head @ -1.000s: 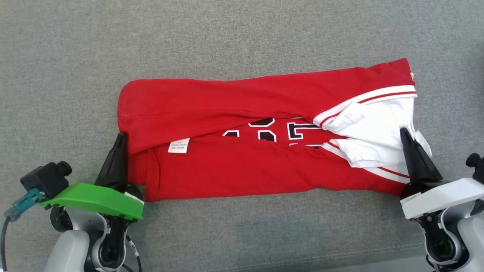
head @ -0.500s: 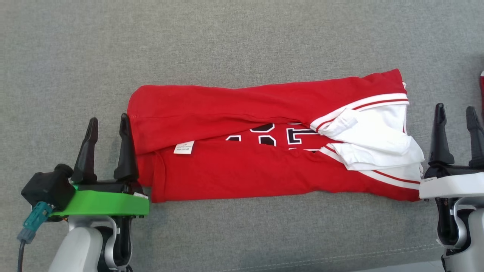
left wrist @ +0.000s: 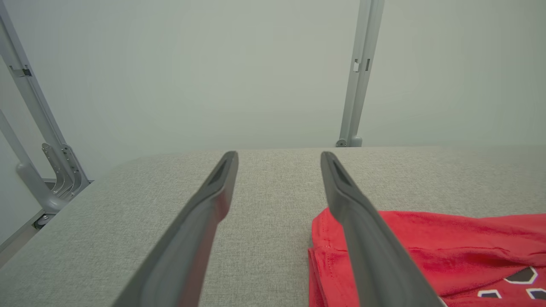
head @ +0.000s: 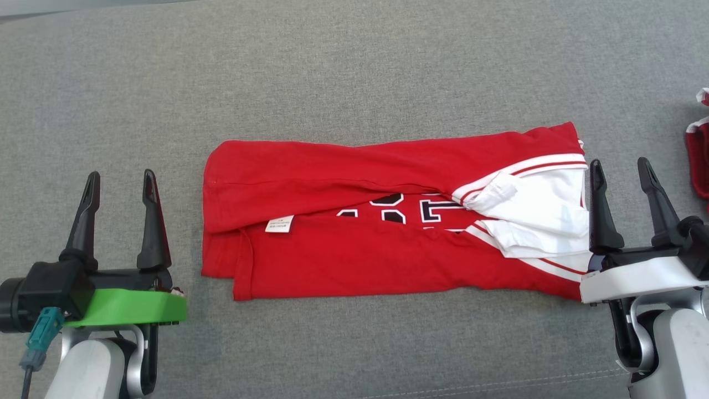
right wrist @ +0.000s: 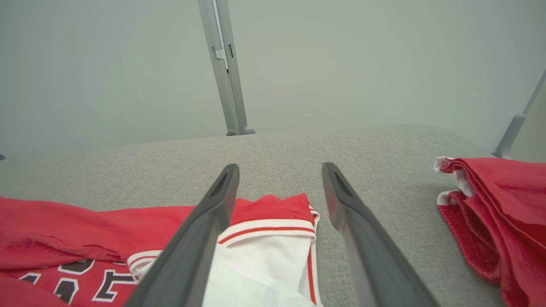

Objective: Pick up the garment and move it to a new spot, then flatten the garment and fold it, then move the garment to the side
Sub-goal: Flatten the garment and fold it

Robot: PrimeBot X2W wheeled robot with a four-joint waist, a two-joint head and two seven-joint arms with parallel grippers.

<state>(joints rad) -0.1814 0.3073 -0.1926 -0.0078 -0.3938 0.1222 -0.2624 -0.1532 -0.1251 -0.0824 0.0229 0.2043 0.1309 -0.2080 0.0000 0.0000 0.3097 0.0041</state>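
Observation:
The garment [head: 354, 255] is a red jersey with white striped sleeves and black-and-white lettering, folded lengthwise into a long band across the grey surface. My left gripper [head: 119, 182] stands open, off the garment's left end with a gap of bare fabric between. In the left wrist view the left gripper [left wrist: 279, 158] has the garment's red edge [left wrist: 426, 247] beside its right finger. My right gripper [head: 619, 169] is open at the garment's right end, its left finger over the white sleeve. The right gripper [right wrist: 280, 169] frames the striped sleeve hem [right wrist: 273, 226] in the right wrist view. Neither holds anything.
The grey padded surface [head: 354, 72] stretches wide around the garment. A second red and white cloth [head: 699, 158] lies at the right edge, shown as the cloth [right wrist: 499, 213] in the right wrist view. Grey metal posts [left wrist: 356, 72] stand behind the surface's far edge.
Both grippers went from shut on the garment's ends to open and drew back outward. The camera has tilted, so the whole scene sits lower and the far edge shows.

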